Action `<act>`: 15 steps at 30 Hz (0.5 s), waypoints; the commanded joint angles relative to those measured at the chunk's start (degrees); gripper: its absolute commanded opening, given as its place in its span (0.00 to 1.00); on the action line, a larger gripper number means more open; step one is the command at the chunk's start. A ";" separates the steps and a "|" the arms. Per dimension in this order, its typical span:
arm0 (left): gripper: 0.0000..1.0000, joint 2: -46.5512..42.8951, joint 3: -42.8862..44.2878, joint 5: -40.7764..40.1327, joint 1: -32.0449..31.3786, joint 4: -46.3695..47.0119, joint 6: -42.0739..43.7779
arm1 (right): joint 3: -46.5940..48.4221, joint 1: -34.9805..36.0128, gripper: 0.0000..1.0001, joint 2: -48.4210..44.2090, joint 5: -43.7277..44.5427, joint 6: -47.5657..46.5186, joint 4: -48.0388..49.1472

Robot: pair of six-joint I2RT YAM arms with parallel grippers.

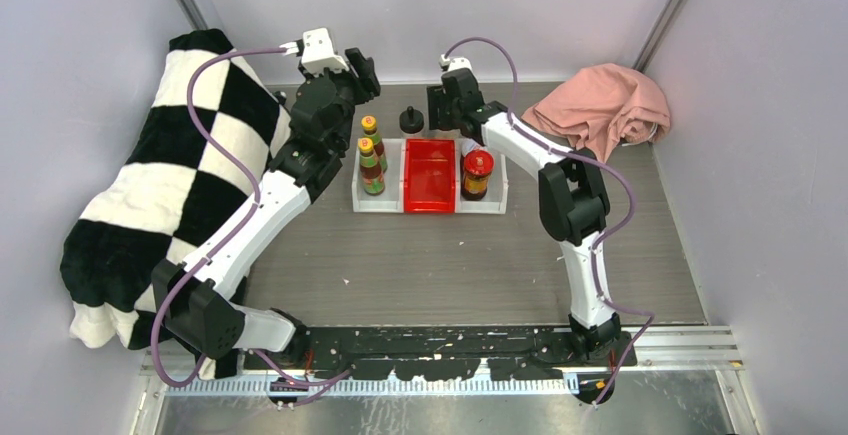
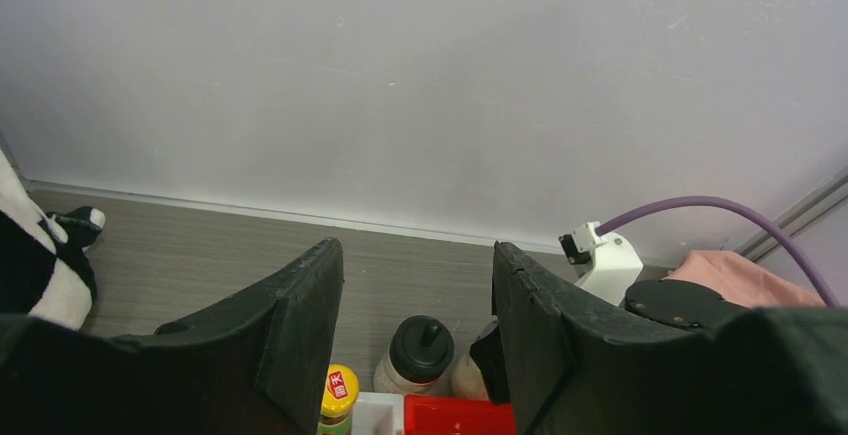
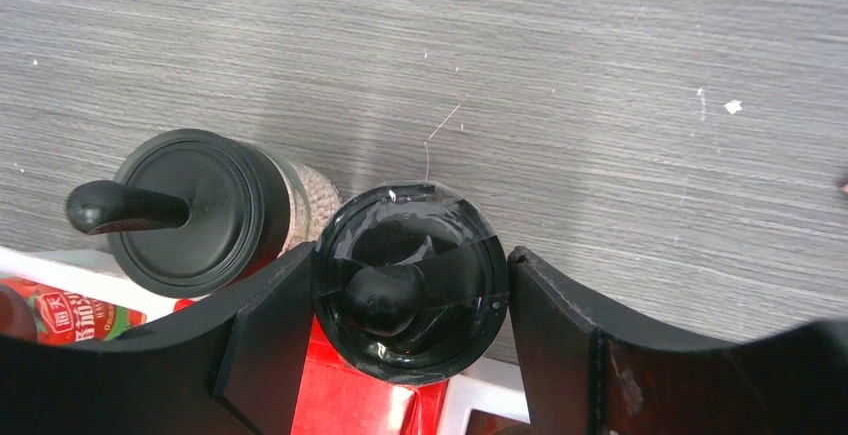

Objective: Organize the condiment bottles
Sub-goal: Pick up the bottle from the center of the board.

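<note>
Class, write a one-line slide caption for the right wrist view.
Right gripper clamps one black-lidded shaker near the red bin; a second shaker stands beside it.

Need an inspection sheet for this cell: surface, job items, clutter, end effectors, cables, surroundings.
Surface: grey wood-grain table, a few white specks.
Job's things: two sauce bottles upright in left white bin; red-lidded jar in right white bin; red bin between them; one shaker standing behind the bins; second shaker gripped.
Clutter: checkered blanket left, pink cloth rear right.
Grippers: left end effector open, holding nothing; right end effector shut on second shaker.
Cables: purple cables loop off both arms, no snag seen.
Surroundings: pale walls.
</note>
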 commanded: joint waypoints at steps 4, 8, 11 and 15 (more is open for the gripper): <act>0.57 -2.08 0.54 -0.16 0.36 0.52 -0.16 | 2.04 -0.02 0.01 -10.34 1.84 -2.09 2.52; 0.57 -2.32 0.85 -0.46 0.36 -0.04 -0.09 | 1.62 0.65 0.01 -12.91 2.34 -2.54 1.85; 0.57 -2.48 1.41 -0.59 0.36 -0.73 0.01 | 0.86 1.54 0.01 -15.09 2.96 -2.80 1.39; 0.57 -2.76 1.99 -0.88 0.36 -2.13 -0.11 | -0.43 3.18 0.01 -18.10 3.70 -2.89 0.53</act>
